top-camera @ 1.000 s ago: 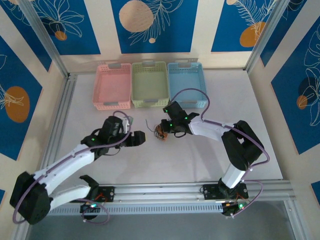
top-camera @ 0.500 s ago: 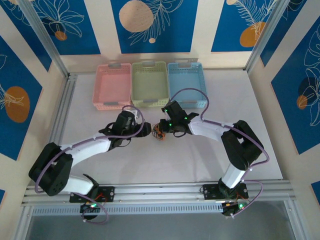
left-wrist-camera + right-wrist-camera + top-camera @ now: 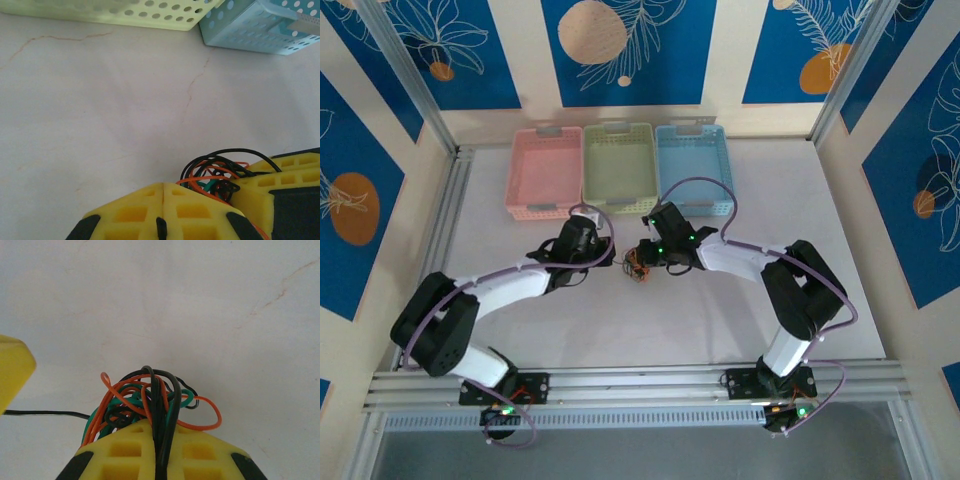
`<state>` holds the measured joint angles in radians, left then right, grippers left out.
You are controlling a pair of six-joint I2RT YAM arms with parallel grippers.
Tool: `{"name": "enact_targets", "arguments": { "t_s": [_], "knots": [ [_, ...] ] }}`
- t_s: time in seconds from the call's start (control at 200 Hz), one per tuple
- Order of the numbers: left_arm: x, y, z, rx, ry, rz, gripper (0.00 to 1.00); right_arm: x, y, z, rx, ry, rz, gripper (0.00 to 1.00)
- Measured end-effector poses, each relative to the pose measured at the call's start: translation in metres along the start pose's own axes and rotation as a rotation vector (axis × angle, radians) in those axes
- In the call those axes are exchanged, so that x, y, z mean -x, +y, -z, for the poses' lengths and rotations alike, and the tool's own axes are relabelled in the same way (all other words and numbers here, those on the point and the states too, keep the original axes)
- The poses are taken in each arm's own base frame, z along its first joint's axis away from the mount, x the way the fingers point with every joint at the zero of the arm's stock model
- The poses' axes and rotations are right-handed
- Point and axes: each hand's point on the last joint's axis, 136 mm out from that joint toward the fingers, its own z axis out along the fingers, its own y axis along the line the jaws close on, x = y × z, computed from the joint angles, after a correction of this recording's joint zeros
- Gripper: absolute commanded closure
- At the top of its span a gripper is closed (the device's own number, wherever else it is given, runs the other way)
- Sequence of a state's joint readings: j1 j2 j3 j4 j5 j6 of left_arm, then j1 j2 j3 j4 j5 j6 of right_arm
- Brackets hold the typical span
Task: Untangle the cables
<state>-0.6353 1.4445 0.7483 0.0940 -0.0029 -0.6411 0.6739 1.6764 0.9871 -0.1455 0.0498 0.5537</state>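
Left pincer [image 3: 163, 190] has advanced to just beside the cables [image 3: 150, 395], pads pressed together on a black strand, likely poised to pull it. Right pincer [image 3: 159, 435] clamps the black strands, anchoring the knot ahead of its tips. Counter [image 3: 100, 110]: white, faintly veined. Baskets [image 3: 617, 128] beyond; blue patterned walls [image 3: 650, 50].

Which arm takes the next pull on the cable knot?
Left. The right pincer is shut on the cables, anchoring them. The left pincer sits shut beside them, and a black strand runs from them into its grip.
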Motion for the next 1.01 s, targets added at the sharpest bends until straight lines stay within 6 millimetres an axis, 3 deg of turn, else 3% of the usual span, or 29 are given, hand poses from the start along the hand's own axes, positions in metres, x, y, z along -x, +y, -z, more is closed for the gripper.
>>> {"name": "enact_targets", "arguments": {
  "t_s": [0.075,0.3,0.38,0.605,0.795,1.005],
  "knots": [
    [0.006,-0.002,0.016,0.000,-0.017,-0.017,1.00,-0.001,-0.001,0.004,0.029,-0.008,-0.008,0.94],
    [0.027,-0.014,0.077,-0.041,-0.083,-0.065,1.00,0.006,-0.001,0.027,0.210,-0.063,-0.074,0.62],
    [0.031,-0.022,0.093,-0.061,-0.082,-0.087,1.00,0.006,0.001,0.035,0.295,-0.076,-0.088,0.56],
    [0.034,-0.034,0.118,-0.088,-0.048,-0.148,1.00,0.009,0.018,0.044,0.427,-0.082,-0.079,0.53],
    [0.018,-0.028,0.119,-0.071,0.023,-0.185,1.00,-0.002,0.033,0.042,0.449,-0.049,-0.043,0.54],
    [0.010,-0.028,0.121,-0.083,0.064,-0.192,1.00,-0.024,0.064,0.039,0.486,0.001,0.043,0.56]
  ]
}}
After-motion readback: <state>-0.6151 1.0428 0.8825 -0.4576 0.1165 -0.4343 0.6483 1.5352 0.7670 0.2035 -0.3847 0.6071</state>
